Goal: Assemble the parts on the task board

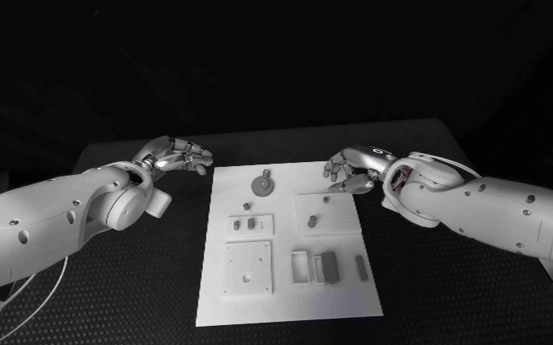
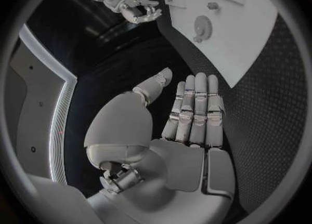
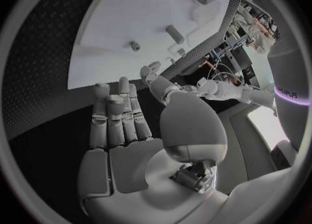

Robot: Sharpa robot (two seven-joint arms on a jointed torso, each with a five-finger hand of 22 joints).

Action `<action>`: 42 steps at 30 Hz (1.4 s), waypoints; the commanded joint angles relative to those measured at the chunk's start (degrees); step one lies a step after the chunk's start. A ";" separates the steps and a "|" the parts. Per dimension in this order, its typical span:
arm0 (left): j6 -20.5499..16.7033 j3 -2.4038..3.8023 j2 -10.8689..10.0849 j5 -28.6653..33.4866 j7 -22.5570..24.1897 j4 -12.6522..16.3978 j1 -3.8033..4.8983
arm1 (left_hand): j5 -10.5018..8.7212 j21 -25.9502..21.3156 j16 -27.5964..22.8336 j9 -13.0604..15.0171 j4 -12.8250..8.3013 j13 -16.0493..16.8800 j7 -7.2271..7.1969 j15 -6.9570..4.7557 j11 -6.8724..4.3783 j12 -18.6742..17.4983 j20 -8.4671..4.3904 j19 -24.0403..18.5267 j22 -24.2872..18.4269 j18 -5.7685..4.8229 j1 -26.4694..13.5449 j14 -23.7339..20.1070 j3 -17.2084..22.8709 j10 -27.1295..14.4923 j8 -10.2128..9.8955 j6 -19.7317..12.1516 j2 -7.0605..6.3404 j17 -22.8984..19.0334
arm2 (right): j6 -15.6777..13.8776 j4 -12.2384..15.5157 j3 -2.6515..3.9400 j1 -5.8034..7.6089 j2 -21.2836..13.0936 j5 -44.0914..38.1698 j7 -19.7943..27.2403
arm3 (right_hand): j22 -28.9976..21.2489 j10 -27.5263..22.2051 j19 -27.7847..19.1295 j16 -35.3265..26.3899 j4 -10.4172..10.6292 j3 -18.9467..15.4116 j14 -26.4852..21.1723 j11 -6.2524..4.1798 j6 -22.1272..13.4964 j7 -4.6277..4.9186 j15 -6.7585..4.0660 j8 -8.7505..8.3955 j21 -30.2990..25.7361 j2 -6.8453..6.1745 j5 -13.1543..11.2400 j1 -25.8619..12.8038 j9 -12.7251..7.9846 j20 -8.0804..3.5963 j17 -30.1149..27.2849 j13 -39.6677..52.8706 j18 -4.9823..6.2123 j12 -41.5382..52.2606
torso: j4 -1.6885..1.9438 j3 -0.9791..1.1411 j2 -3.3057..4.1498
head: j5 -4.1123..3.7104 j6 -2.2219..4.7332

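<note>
A black textured worktop [image 1: 138, 281] under dim light carries the white task board [image 1: 288, 305] at its middle, running from the near edge toward the far side. On the board lie small grey parts: a round gear-like disc [image 1: 264, 184] at the far end, a short peg [image 1: 312, 220] on a raised square plate to the right, two small pegs [image 1: 243, 223] on a plate to the left, a blank square plate [image 1: 248, 267] nearer, and two open white trays and a grey block with a slim bar [image 1: 360, 267] on the near right.

The left hand [image 1: 179, 156] hangs over the worktop just off the board's far-left corner, fingers loosely curled and holding nothing; its wrist view shows the palm flat with fingers [image 2: 195, 109] straight and together, empty. The right hand [image 1: 349, 169] hovers at the board's far-right corner, close to the raised plate, fingers bent downward over the edge; its wrist view shows the fingers [image 3: 117, 115] extended and nothing gripped.

No part appears lifted or seated, so the assembly seems to be at its opening step: choosing and reaching for a first piece. The right hand looks the better placed, with the gear disc and the peg both near. The next move would call for lowering onto one small part and pinching it cleanly without nudging its neighbours.
</note>
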 commanded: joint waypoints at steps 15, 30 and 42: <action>4.18 0.01 0.10 6.73 4.17 0.39 0.03 | -0.17 0.00 -2.62 0.00 -0.08 -0.56 0.27 0.26 -0.08 0.15 0.41 -0.16 -1.49 0.32 -0.42 0.94 -1.14 0.06 0.63 -0.36 0.81 0.38 | 3.42 0.24 -1.34 -2.10 1.47 -15.46 -3.52 | -0.03 5.99 2.17 -1.42 -0.15 -0.20 2.83 -0.80 2.02 -0.55 -0.83 1.09 -0.94 0.08 -0.03 1.15 -0.41 -0.78 -1.48 -5.32 1.21 -4.50 | 0.05 0.07 0.17 | 0.37 0.28; 4.43 0.01 0.03 6.77 3.81 0.23 0.03 | -0.16 0.02 -3.19 -0.06 -0.06 -0.72 0.47 0.38 -0.05 0.08 0.51 -0.12 -1.85 0.40 -0.46 1.13 -1.33 0.03 0.61 -0.49 0.81 0.62 | 3.44 -0.56 -1.37 -2.41 2.87 -16.24 -4.37 | -0.04 6.95 2.42 -1.59 -0.16 -0.13 2.96 -0.95 2.12 -0.59 -0.97 1.11 -1.12 0.50 -0.03 1.38 -0.56 -0.86 -1.57 -6.00 1.21 -5.05 | -0.06 0.00 0.12 | 0.67 -0.28; 4.63 0.01 0.02 6.77 3.51 0.13 0.03 | -0.14 0.01 -3.54 -0.10 -0.06 -0.83 0.53 0.43 -0.01 0.05 0.58 -0.18 -2.07 0.44 -0.40 1.18 -1.38 -0.04 0.59 -0.59 0.89 0.77 | 3.34 -1.13 -1.46 -2.65 3.61 -19.08 -6.17 | 0.22 10.30 2.83 -1.71 -0.33 0.06 3.50 -2.02 4.34 -1.59 -2.00 2.23 -1.24 2.83 -0.02 2.63 -0.43 -1.12 -1.62 -6.62 1.21 -5.10 | -0.06 -0.01 0.10 | 0.62 -0.47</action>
